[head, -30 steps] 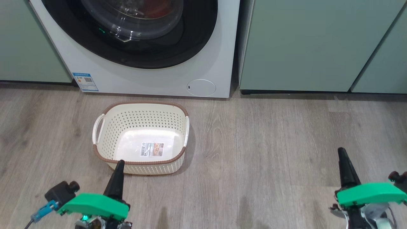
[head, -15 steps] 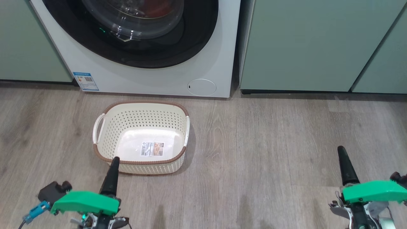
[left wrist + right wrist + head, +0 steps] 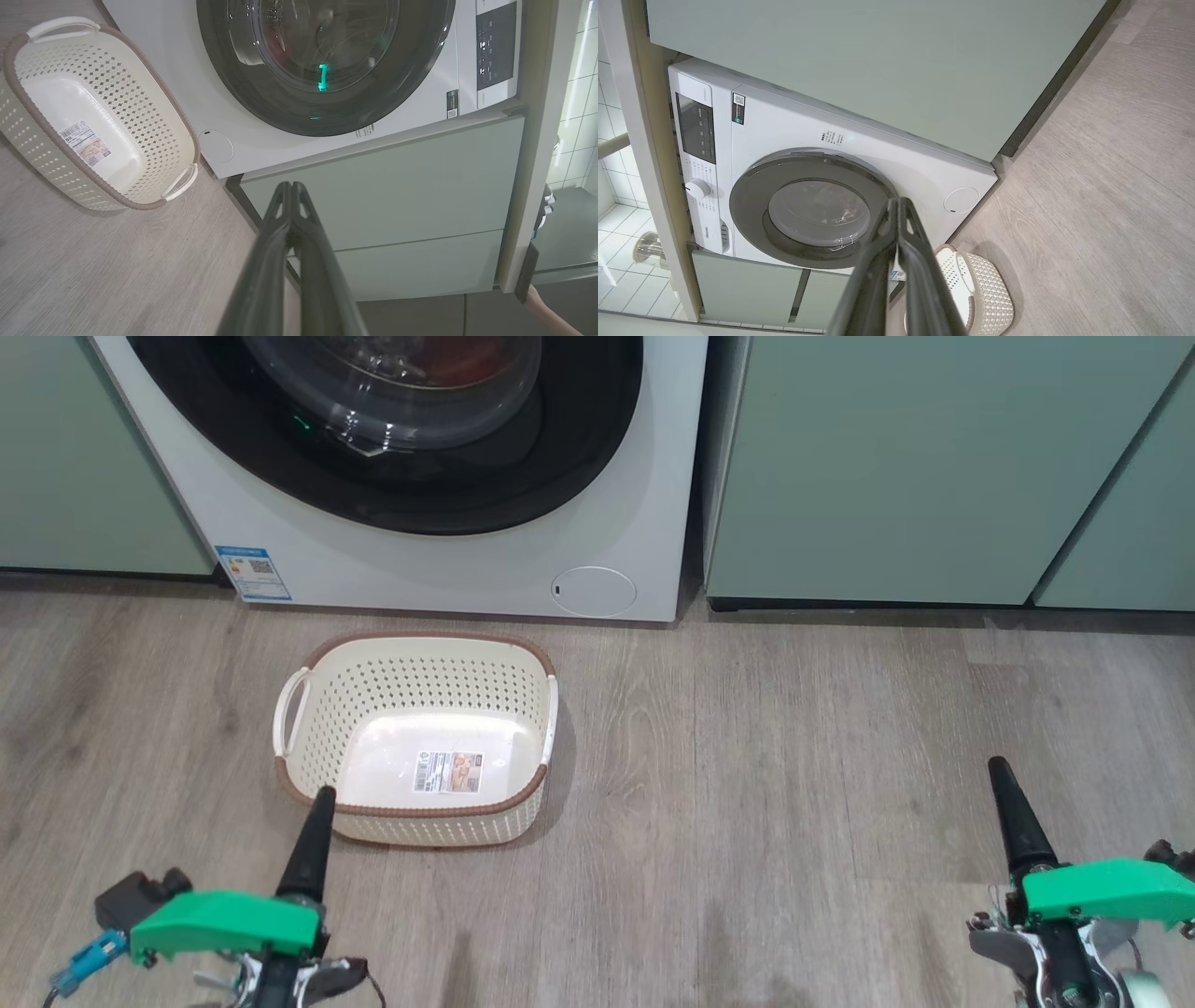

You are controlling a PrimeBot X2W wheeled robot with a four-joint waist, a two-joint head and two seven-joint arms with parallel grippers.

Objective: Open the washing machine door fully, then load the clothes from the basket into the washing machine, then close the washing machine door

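Shut over clothes [image 3: 467, 353]: washing machine door [image 3: 560, 457] | Empty, at floor's [image 3: 794, 756] machine-side edge: basket [image 3: 411, 658] | Closed, holding nothing, parked low: left gripper [image 3: 322, 799], right gripper [image 3: 1000, 773] | Likely finished

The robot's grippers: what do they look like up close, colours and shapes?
Both have long, slim, tapering black jaws rising from a bright green plastic cover. The left gripper carries a small black block with a blue plug beside it. Below the green cover of the right gripper sit silvery metal parts and thin wires. Wrist views show small cut-outs near the jaw tips.
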